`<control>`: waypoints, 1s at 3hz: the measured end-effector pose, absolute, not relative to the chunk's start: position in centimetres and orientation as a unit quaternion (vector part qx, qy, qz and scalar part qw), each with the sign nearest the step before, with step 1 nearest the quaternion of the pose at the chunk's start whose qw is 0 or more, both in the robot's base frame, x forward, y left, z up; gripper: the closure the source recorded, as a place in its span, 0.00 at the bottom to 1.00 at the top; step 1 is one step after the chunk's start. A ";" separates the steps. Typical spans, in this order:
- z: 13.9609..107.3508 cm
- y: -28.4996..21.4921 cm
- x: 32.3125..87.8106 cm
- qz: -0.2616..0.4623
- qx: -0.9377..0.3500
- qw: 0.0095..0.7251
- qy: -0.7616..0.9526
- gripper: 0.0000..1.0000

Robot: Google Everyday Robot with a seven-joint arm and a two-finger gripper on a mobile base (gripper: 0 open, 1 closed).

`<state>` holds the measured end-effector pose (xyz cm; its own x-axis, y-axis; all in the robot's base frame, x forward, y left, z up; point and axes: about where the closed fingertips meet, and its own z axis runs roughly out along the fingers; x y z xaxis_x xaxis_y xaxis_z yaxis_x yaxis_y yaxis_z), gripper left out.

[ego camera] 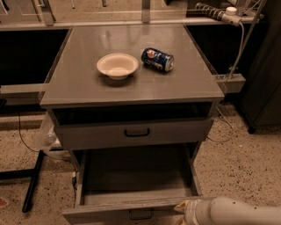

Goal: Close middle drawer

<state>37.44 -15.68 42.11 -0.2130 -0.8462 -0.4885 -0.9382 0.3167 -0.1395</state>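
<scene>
Gripper [181, 207], holding nothing, at front right edge of open middle drawer [131, 176].

Lab: power strip [210, 10], speckled floor [246, 167]; claw [181, 207] bottom right

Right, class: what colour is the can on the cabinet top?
The can is dark blue, camera view; the gripper is at the front corner of the middle drawer.

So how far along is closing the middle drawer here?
Nothing looks done yet: the middle drawer stands pulled far out, its grey tray exposed. Now: the gripper is at the right end of the drawer's front panel. Left: pushing the drawer fully in.
</scene>
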 end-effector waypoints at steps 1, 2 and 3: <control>42.3 -14.8 39.0 0.093 -0.590 0.261 0.758 0.00; 42.2 -13.6 40.7 0.105 -0.610 0.282 0.733 0.18; 44.0 -13.4 46.3 0.102 -0.626 0.324 0.702 0.42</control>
<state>46.27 -13.39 43.98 -0.0066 -0.8132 -0.5820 -0.9449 0.1956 -0.2625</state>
